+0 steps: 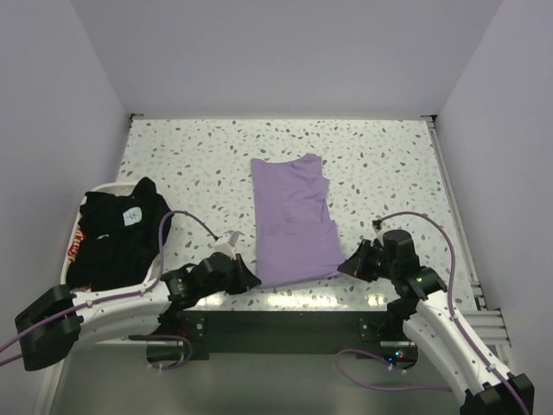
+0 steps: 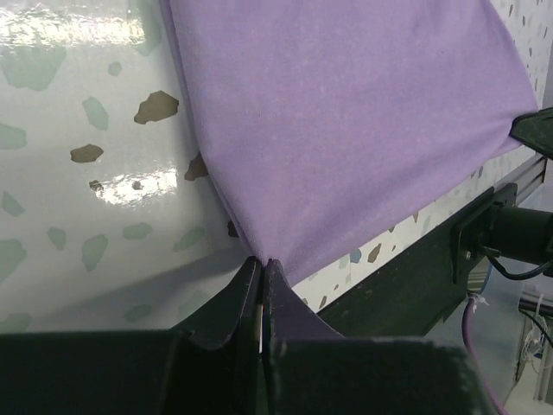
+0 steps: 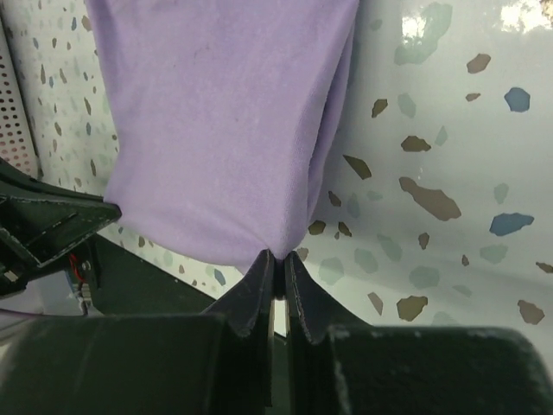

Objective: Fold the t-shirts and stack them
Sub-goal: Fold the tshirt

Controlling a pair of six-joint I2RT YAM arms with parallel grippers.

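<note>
At the near edge of the lavender t-shirt (image 1: 292,220), both of its near corners are held. The near-left corner is pinched by the left gripper (image 2: 262,264), whose jaws are pressed together with only cloth between the tips. The near-right corner is gripped in the same way by the right gripper (image 3: 276,258), its jaws closed to a thin slit on a bunched fold of the hem. Both pinched corners are kept low, close to the speckled table (image 1: 389,164).

From these corners the lavender t-shirt is laid out flat as a long narrow strip running away from the arms. A doubled layer is seen along its right side.

Well to the left of the lavender t-shirt, the black t-shirts (image 1: 121,238) are heaped in a white tray (image 1: 99,188). A red-and-white print (image 1: 78,246) is shown at the left edge of the heap, but its lettering cannot be read. A small white label (image 1: 131,216) is seen on top of the heap, its writing too small to make out.

Beyond the far end of the lavender t-shirt, only the table's surface and the pale walls are seen.
</note>
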